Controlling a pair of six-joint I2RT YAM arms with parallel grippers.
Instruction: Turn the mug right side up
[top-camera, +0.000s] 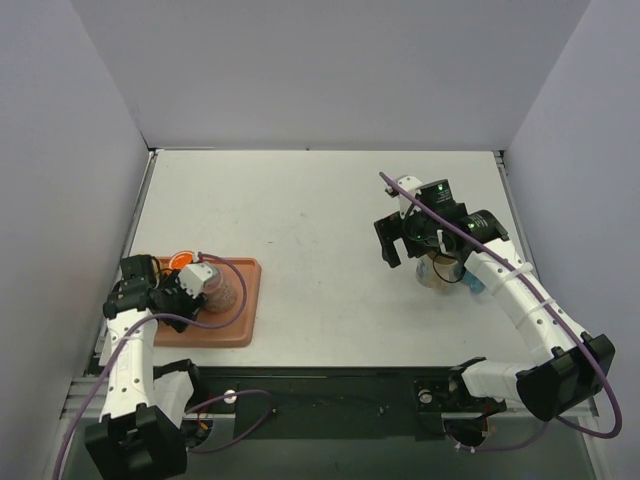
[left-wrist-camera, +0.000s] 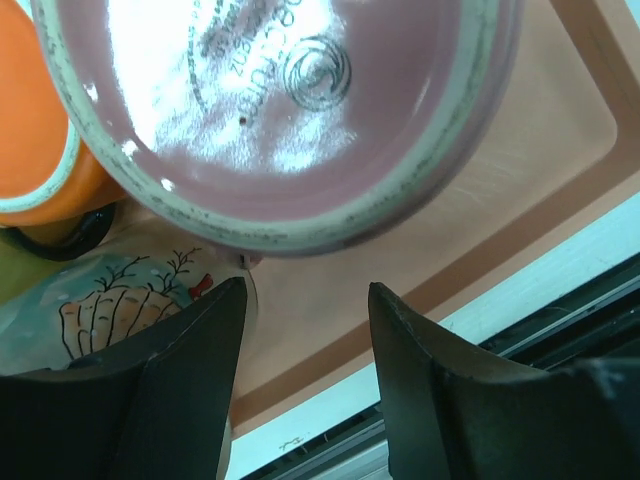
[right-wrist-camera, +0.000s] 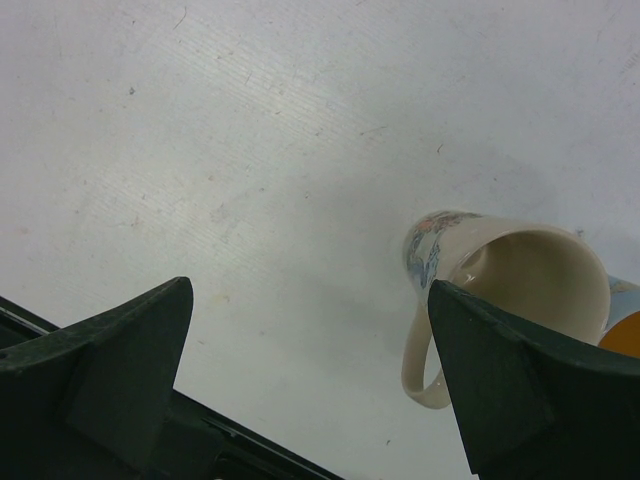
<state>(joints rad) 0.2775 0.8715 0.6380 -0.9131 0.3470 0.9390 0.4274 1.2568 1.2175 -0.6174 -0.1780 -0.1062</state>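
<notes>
A pink mug (left-wrist-camera: 280, 100) stands upside down on the orange-brown tray (left-wrist-camera: 500, 180), its stamped base filling the left wrist view. My left gripper (left-wrist-camera: 307, 290) is just short of it, jaws apart with only tray between them. From above, the pink mug (top-camera: 222, 290) sits on the tray (top-camera: 245, 305) with the left gripper (top-camera: 203, 294) at its left side. My right gripper (top-camera: 405, 250) hangs open above the table, beside a cream map-printed mug (right-wrist-camera: 520, 270) whose mouth faces up.
An orange mug (left-wrist-camera: 35, 150) and a shell-patterned mug (left-wrist-camera: 100, 310) crowd the tray left of the pink one. A blue and orange object (right-wrist-camera: 625, 335) lies to the right of the cream mug (top-camera: 437, 272). Grey walls enclose the white table on three sides.
</notes>
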